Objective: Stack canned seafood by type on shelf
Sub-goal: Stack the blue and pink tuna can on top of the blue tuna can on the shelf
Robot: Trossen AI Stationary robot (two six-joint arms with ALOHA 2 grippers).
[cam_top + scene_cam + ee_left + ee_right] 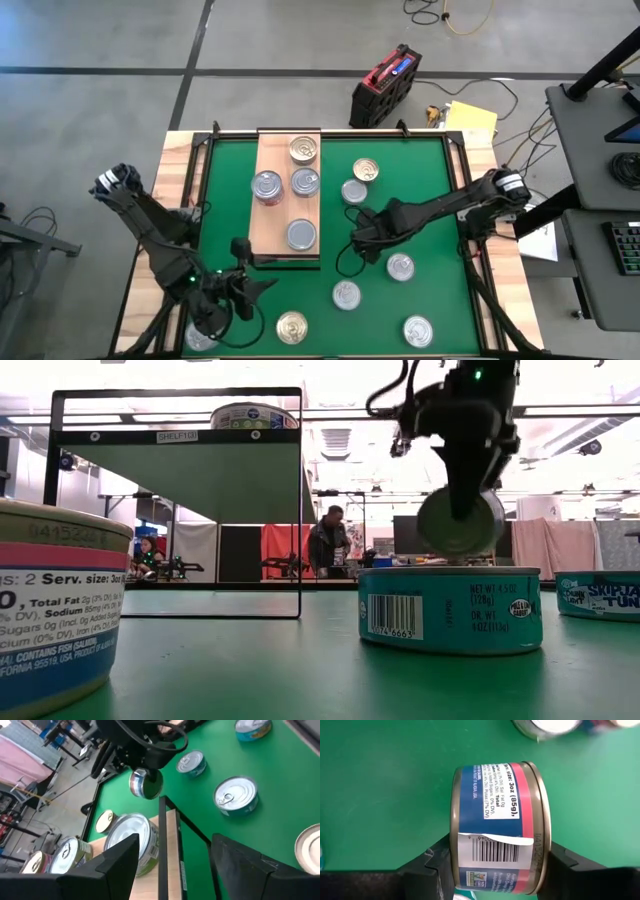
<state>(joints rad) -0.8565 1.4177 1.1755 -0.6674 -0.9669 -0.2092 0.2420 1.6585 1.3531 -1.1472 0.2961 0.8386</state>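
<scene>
Blue-and-pink-labelled tin [500,827] clamped on edge in right gripper [495,865] above green mat [430,200], beside shelf [272,225]; left gripper [172,865] fingers apart, empty.

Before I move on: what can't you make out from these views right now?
- Held can: right wrist view shows only its side; lid colour hidden, bottom cut off by the fingers.
- Left gripper: high view, dark against the arm; left wrist view shows nothing between its fingers.
- Cans on the shelf: labels too small in high view.
- Near-left can: low view, cut off by the picture's edge.
</scene>
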